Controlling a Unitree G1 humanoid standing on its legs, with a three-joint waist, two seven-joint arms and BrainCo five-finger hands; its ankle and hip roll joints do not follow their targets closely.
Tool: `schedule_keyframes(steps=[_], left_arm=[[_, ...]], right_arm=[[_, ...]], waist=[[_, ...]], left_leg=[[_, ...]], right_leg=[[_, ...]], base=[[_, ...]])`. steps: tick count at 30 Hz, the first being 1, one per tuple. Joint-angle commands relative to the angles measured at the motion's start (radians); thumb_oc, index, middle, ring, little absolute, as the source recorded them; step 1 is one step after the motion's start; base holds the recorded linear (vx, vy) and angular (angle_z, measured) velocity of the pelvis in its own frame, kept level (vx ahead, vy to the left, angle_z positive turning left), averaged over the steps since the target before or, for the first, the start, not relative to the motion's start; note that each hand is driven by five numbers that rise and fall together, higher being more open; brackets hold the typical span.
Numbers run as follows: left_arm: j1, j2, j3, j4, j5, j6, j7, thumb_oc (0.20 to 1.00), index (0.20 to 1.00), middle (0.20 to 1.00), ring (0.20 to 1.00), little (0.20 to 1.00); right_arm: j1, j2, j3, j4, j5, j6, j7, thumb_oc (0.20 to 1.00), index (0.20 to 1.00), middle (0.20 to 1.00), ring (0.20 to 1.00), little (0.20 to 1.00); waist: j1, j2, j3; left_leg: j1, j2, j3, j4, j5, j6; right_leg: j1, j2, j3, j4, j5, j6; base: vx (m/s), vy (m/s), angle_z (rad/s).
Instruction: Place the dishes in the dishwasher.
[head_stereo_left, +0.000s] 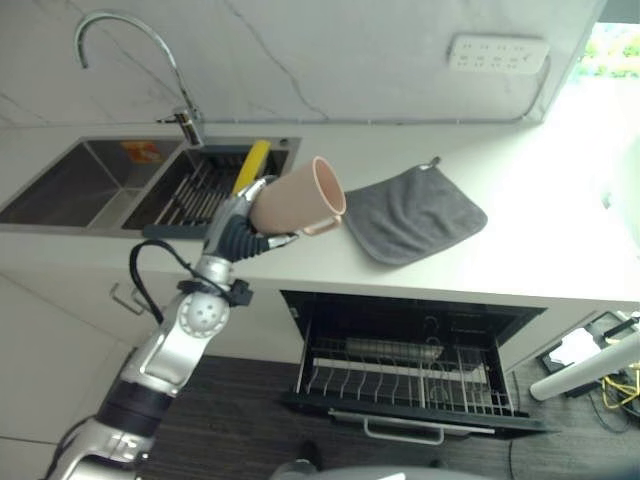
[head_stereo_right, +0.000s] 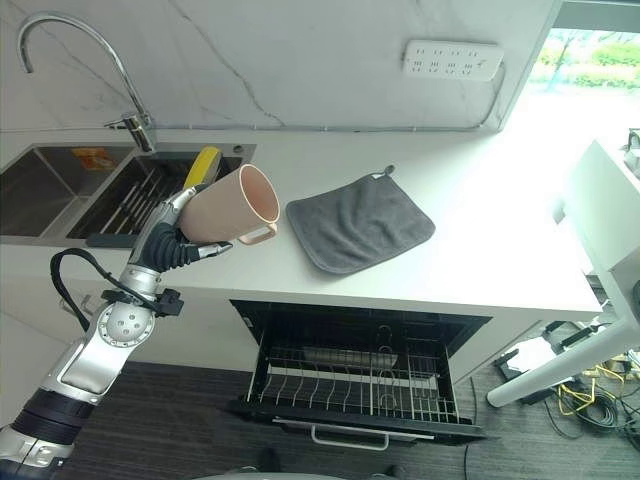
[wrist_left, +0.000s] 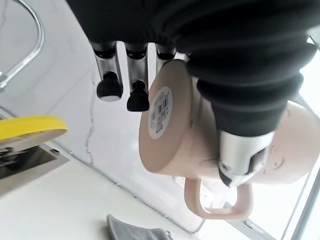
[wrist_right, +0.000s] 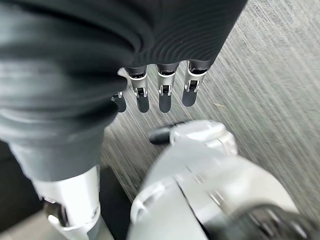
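A pale pink mug (head_stereo_right: 232, 207), a dark grey cloth (head_stereo_right: 360, 222), and a white, grey-veined marble wall (head_stereo_right: 300, 60).

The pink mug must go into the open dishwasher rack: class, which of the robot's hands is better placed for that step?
Left. The left hand already grips the pink mug above the counter; the right hand hangs over the floor.

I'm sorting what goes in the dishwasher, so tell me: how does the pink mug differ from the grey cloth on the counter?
The pink mug is rigid, with a handle, while the grey cloth is soft and flat. The mug is lifted clear of the counter, tipped on its side in the left hand; the cloth lies spread on the counter, touched by no hand. The mug is over the counter's front edge by the sink, the cloth further right. Both are higher than the open dishwasher rack.
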Motion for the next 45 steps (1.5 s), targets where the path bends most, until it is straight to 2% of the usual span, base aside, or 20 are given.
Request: schedule_keyframes(steps=[1, 2, 3, 6, 7, 10, 13, 16, 18, 21, 27, 30, 33, 34, 35, 37, 38, 43, 44, 45], left_arm=[[-0.061, 0.011, 0.071, -0.033, -0.059, -0.047, 0.054, 0.2, 0.2, 0.2, 0.2, 0.2], [-0.06, 0.01, 0.074, -0.029, -0.067, -0.049, 0.052, 0.2, 0.2, 0.2, 0.2, 0.2], [-0.057, 0.005, 0.079, -0.014, -0.147, -0.063, 0.042, 0.2, 0.2, 0.2, 0.2, 0.2], [-0.048, -0.008, 0.092, 0.002, -0.211, -0.082, 0.034, 0.2, 0.2, 0.2, 0.2, 0.2], [-0.04, -0.018, 0.102, 0.021, -0.264, -0.115, 0.024, 0.2, 0.2, 0.2, 0.2, 0.2], [-0.033, -0.031, 0.115, 0.033, -0.302, -0.144, 0.012, 0.2, 0.2, 0.2, 0.2, 0.2], [-0.016, -0.074, 0.133, 0.05, -0.474, -0.188, -0.046, 0.2, 0.2, 0.2, 0.2, 0.2], [0.012, -0.127, 0.146, 0.061, -0.617, -0.23, -0.121, 0.2, 0.2, 0.2, 0.2, 0.2], [0.02, -0.145, 0.146, 0.07, -0.703, -0.23, -0.153, 0.2, 0.2, 0.2, 0.2, 0.2], [0.026, -0.17, 0.152, 0.089, -0.755, -0.236, -0.184, 0.2, 0.2, 0.2, 0.2, 0.2], [0.029, -0.237, 0.146, 0.131, -0.949, -0.23, -0.312, 0.2, 0.2, 0.2, 0.2, 0.2], [0.02, -0.277, 0.127, 0.136, -1.094, -0.169, -0.438, 0.2, 0.2, 0.2, 0.2, 0.2], [0.001, -0.31, 0.088, 0.139, -1.191, -0.081, -0.566, 0.2, 0.2, 0.2, 0.2, 0.2], [-0.015, -0.328, 0.06, 0.149, -1.26, 0.017, -0.683, 0.2, 0.2, 0.2, 0.2, 0.2], [-0.018, -0.33, 0.053, 0.152, -1.265, 0.027, -0.704, 0.2, 0.2, 0.2, 0.2, 0.2], [-0.034, -0.334, 0.011, 0.166, -1.282, 0.115, -0.825, 0.2, 0.2, 0.2, 0.2, 0.2], [-0.05, -0.307, -0.041, 0.183, -1.235, 0.144, -0.934, 0.2, 0.2, 0.2, 0.2, 0.2], [-0.072, -0.286, -0.1, 0.167, -1.211, 0.232, -1.06, 0.2, 0.2, 0.2, 0.2, 0.2], [-0.083, -0.274, -0.14, 0.146, -1.2, 0.287, -1.12, 0.2, 0.2, 0.2, 0.2, 0.2], [-0.085, -0.272, -0.147, 0.14, -1.197, 0.298, -1.131, 0.2, 0.2, 0.2, 0.2, 0.2]], right_arm=[[0.013, -0.038, -0.025, 0.017, 0.007, -0.065, -0.016, 1.0, 1.0, 1.0, 1.0, 1.0], [0.017, -0.042, -0.031, 0.016, 0.016, -0.077, -0.014, 1.0, 1.0, 1.0, 1.0, 1.0], [0.029, -0.054, -0.057, 0.002, 0.065, -0.136, 0.004, 1.0, 1.0, 1.0, 1.0, 1.0], [0.039, -0.068, -0.077, -0.057, 0.091, -0.19, -0.003, 1.0, 1.0, 1.0, 1.0, 1.0], [0.054, -0.083, -0.096, -0.146, 0.118, -0.217, -0.027, 1.0, 1.0, 1.0, 1.0, 1.0], [0.066, -0.092, -0.116, -0.234, 0.136, -0.24, -0.065, 1.0, 1.0, 1.0, 1.0, 1.0], [0.095, -0.106, -0.173, -0.395, 0.132, -0.293, -0.122, 1.0, 1.0, 1.0, 1.0, 1.0], [0.119, -0.116, -0.247, -0.545, 0.154, -0.386, -0.114, 1.0, 1.0, 1.0, 1.0, 1.0], [0.127, -0.115, -0.275, -0.683, 0.157, -0.411, -0.112, 1.0, 1.0, 1.0, 1.0, 1.0], [0.131, -0.113, -0.3, -0.848, 0.124, -0.392, -0.113, 1.0, 1.0, 1.0, 1.0, 1.0], [0.09, -0.122, -0.317, -1.158, 0.084, -0.36, -0.021, 1.0, 1.0, 1.0, 1.0, 1.0], [0.06, -0.127, -0.302, -1.237, 0.12, -0.339, 0.078, 1.0, 1.0, 1.0, 1.0, 1.0], [0.016, -0.138, -0.262, -1.31, 0.17, -0.282, 0.205, 1.0, 1.0, 1.0, 1.0, 1.0], [-0.02, -0.148, -0.214, -1.354, 0.207, -0.222, 0.308, 1.0, 1.0, 1.0, 1.0, 1.0], [-0.028, -0.15, -0.205, -1.36, 0.209, -0.21, 0.322, 1.0, 1.0, 1.0, 1.0, 1.0], [-0.078, -0.169, -0.141, -1.385, 0.267, -0.151, 0.403, 1.0, 1.0, 1.0, 1.0, 1.0], [-0.125, -0.194, -0.088, -1.382, 0.349, -0.08, 0.459, 1.0, 1.0, 1.0, 1.0, 1.0], [-0.191, -0.214, -0.022, -1.365, 0.397, -0.025, 0.474, 1.0, 1.0, 1.0, 1.0, 1.0], [-0.229, -0.22, 0.012, -1.351, 0.408, -0.016, 0.468, 1.0, 1.0, 1.0, 1.0, 1.0], [-0.237, -0.222, 0.018, -1.349, 0.411, -0.009, 0.47, 1.0, 1.0, 1.0, 1.0, 1.0]], waist=[[-0.009, -0.002, 0.01], [-0.01, -0.005, 0.009], [-0.015, -0.013, 0.006], [-0.025, -0.024, 0.003], [-0.038, -0.034, 0.003], [-0.048, -0.042, -0.002], [-0.069, -0.053, -0.004], [-0.089, -0.058, -0.009], [-0.1, -0.059, -0.012], [-0.114, -0.06, -0.018], [-0.142, -0.051, -0.033], [-0.148, -0.044, -0.04], [-0.15, -0.036, -0.047], [-0.146, -0.031, -0.053], [-0.145, -0.031, -0.055], [-0.135, -0.024, -0.061], [-0.116, -0.021, -0.07], [-0.088, -0.018, -0.079], [-0.073, -0.015, -0.084], [-0.07, -0.015, -0.087]], left_leg=[[0.033, 0.067, 0.03, 0.032, -0.069, -0.016], [0.034, 0.067, 0.032, 0.032, -0.07, -0.015], [0.04, 0.07, 0.041, 0.038, -0.075, -0.014], [0.047, 0.073, 0.054, 0.042, -0.081, -0.009], [0.056, 0.074, 0.066, 0.047, -0.087, -0.007], [0.052, 0.077, 0.077, 0.056, -0.088, -0.004], [0.059, 0.079, 0.094, 0.077, -0.102, -0.001], [0.068, 0.08, 0.106, 0.096, -0.114, 0.004], [0.071, 0.078, 0.108, 0.102, -0.12, 0.009], [0.075, 0.072, 0.111, 0.108, -0.128, 0.016], [0.081, 0.057, 0.125, 0.119, -0.142, 0.027], [0.085, 0.053, 0.13, 0.121, -0.146, 0.029], [0.085, 0.052, 0.133, 0.124, -0.145, 0.028], [0.085, 0.052, 0.131, 0.122, -0.142, 0.025], [0.085, 0.052, 0.131, 0.122, -0.142, 0.024], [0.085, 0.053, 0.128, 0.117, -0.135, 0.018], [0.087, 0.052, 0.118, 0.11, -0.129, 0.011], [0.089, 0.051, 0.098, 0.099, -0.122, 0.005], [0.09, 0.051, 0.088, 0.095, -0.12, 0.002], [0.087, 0.052, 0.087, 0.094, -0.118, 0.001]], right_leg=[[-0.057, -0.013, 0.004, 0.097, -0.025, 0.022], [-0.056, -0.012, 0.004, 0.097, -0.025, 0.022], [-0.053, -0.011, 0.005, 0.096, -0.025, 0.022], [-0.05, -0.009, 0.009, 0.094, -0.024, 0.019], [-0.046, -0.008, 0.012, 0.094, -0.026, 0.019], [-0.05, -0.007, 0.015, 0.092, -0.022, 0.015], [-0.049, -0.009, 0.019, 0.1, -0.023, 0.016], [-0.047, -0.006, 0.029, 0.104, -0.023, 0.012], [-0.051, -0.006, 0.036, 0.108, -0.021, 0.012], [-0.056, -0.008, 0.045, 0.111, -0.019, 0.013], [-0.067, -0.015, 0.064, 0.119, -0.016, 0.014], [-0.069, -0.016, 0.069, 0.121, -0.018, 0.013], [-0.067, -0.016, 0.07, 0.121, -0.023, 0.009], [-0.061, -0.016, 0.065, 0.116, -0.028, 0.006], [-0.06, -0.017, 0.064, 0.115, -0.028, 0.006], [-0.052, -0.018, 0.055, 0.109, -0.031, 0.006], [-0.041, -0.019, 0.044, 0.102, -0.032, 0.007], [-0.027, -0.023, 0.026, 0.092, -0.031, 0.009], [-0.02, -0.025, 0.019, 0.087, -0.03, 0.009], [-0.022, -0.025, 0.018, 0.085, -0.027, 0.008]], base=[[-0.01, -0.03, -0.11], [-0.01, -0.047, -0.08], [-0.01, -0.055, -0.1], [-0.02, -0.05, -0.22], [-0.05, -0.044, -0.21], [-0.03, -0.022, -0.21], [-0.04, -0.014, -0.21], [-0.02, -0.007, -0.27], [-0.02, -0.003, -0.24], [-0.01, 0.008, -0.18], [0.0, 0.042, -0.18], [0.02, 0.045, -0.09], [0.03, 0.049, -0.02], [0.03, 0.04, 0.0], [0.04, 0.045, 0.0], [0.05, 0.032, 0.03], [0.05, 0.022, 0.06], [0.03, 0.007, 0.18], [0.03, 0.001, 0.12], [0.03, -0.001, 0.16]])
